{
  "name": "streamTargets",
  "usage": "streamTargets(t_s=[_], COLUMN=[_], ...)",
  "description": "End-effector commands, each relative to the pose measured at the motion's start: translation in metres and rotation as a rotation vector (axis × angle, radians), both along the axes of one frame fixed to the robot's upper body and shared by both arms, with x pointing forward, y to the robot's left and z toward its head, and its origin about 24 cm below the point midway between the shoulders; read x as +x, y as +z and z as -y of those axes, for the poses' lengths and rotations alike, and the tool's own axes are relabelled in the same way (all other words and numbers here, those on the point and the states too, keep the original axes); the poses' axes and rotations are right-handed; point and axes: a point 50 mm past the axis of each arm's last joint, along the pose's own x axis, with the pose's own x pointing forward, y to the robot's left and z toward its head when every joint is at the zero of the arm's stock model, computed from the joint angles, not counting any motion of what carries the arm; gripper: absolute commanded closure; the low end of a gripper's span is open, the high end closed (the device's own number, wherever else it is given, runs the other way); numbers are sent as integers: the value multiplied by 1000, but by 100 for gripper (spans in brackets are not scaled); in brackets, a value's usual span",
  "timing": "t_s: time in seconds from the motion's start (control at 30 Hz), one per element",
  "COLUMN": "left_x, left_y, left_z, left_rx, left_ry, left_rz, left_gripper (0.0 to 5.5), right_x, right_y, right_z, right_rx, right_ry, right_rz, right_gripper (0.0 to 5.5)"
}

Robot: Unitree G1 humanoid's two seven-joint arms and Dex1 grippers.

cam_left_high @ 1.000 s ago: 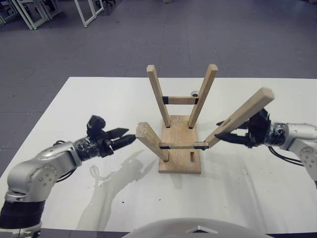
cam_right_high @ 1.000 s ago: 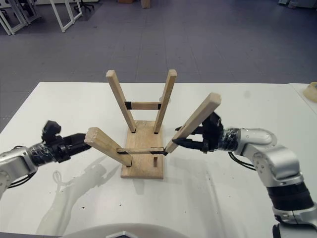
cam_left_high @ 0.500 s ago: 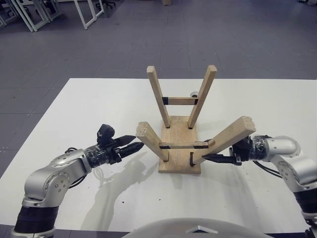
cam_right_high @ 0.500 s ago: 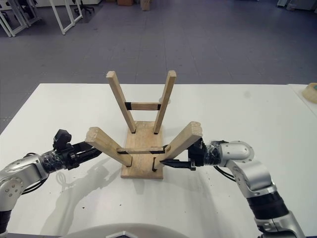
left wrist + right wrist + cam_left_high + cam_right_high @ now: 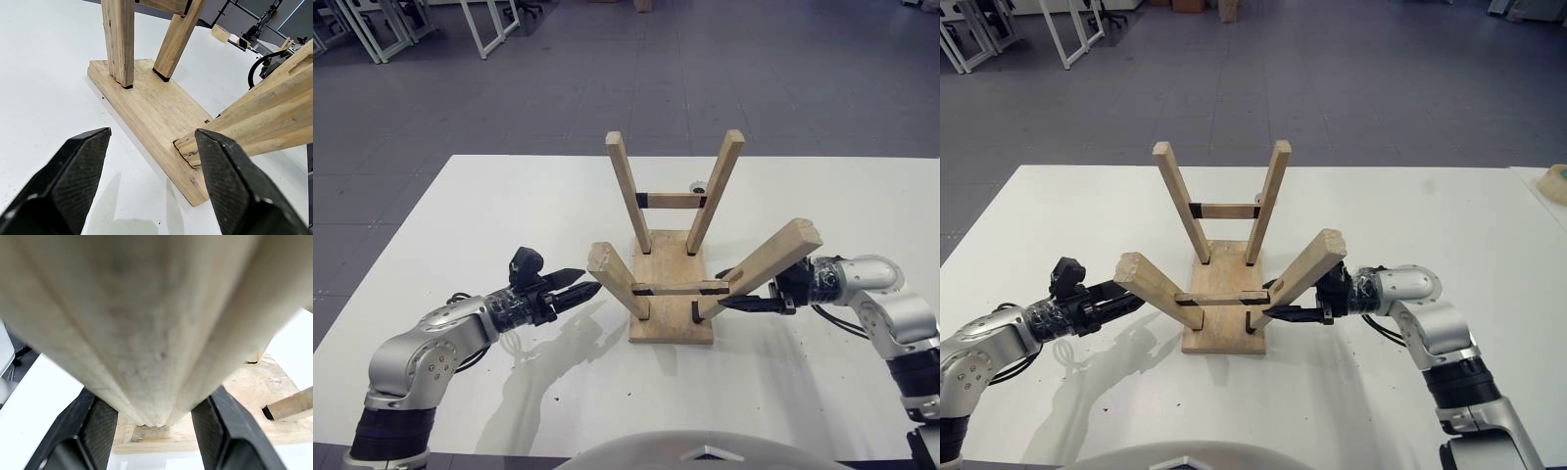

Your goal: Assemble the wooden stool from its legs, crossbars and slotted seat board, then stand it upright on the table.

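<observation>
Right gripper (image 5: 736, 305) is clamped on the right leg (image 5: 766, 262), low down, near its foot. The leg leans out to the right, foot down at the near-right corner of the board (image 5: 671, 321). The board lies flat mid-table (image 5: 460, 215). Far legs (image 5: 628, 191) and their crossbar (image 5: 675, 200) stand in its far end. The left leg (image 5: 615, 277) is planted at the near-left corner, leaning left, and the near crossbar (image 5: 677, 288) bridges it to the right leg. Left gripper (image 5: 587, 288) hangs spread wide just beside the left leg, touching nothing.

We read the step as seating the right leg. We can't tell if its foot is in the slot or only resting there, since the leg and fingers hide it.

How we'd do it well:
- Grip the left leg with the left gripper first. The crossbar couples the pair, so one leg drags the other.
- Pivot at the foot and swing the top inward to match the far legs' angle.
- Push along the leg's axis. Side load likely levers the board or pops the crossbar.
- The board looks loose on the table, so go slow or it may slide.
- Let go only once the leg stands without the grip.
</observation>
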Motion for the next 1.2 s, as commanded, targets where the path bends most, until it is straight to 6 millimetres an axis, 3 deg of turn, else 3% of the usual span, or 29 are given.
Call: streamTargets(t_s=[0.03, 0.13, 0.33, 0.4, 0.5, 0.6, 0.67, 0.73, 0.83, 0.9, 1.03, 1.2], left_x=[3, 3, 0, 15, 42, 57, 60, 58, 51, 50, 47, 48], left_y=[1, 2, -1, 22, 82, 141, 180, 196, 177, 156, 112, 73], left_z=[1, 1, 6, 4, -3, -10, 10, 45, 98, 115, 133, 138], left_rx=[9, 10, 8, -27, -90, -75, -118, -106, 187, 364, 537, 691], left_ry=[-20, -25, -25, 80, 282, 420, 409, 296, 82, 30, -67, -122], left_rz=[4, 5, 14, 171, 467, 724, 842, 879, 922, 949, 965, 984], left_gripper=[232, 232, 232, 232, 232, 232, 232, 232, 232, 232, 232, 232], right_x=[4, 8, -2, -1, 1, 6, 13, 18, 20, 21, 23, 24], right_y=[-30, -25, -32, -30, -30, -36, -41, -44, -44, -44, -44, -44], right_z=[6, 0, 0, -5, -12, -22, -31, -40, -45, -44, -43, -43], right_rx=[-220, -195, -156, -128, -119, -113, -118, -114, -100, -96, -105, -110], right_ry=[-30, -34, -47, -61, -97, -166, -214, -248, -273, -285, -299, -300], right_rz=[-51, 12, 65, 70, 94, 95, 107, 109, 83, 69, 59, 51], right_gripper=[348, 348, 348, 348, 348, 348, 348, 348, 348, 348, 348, 348])
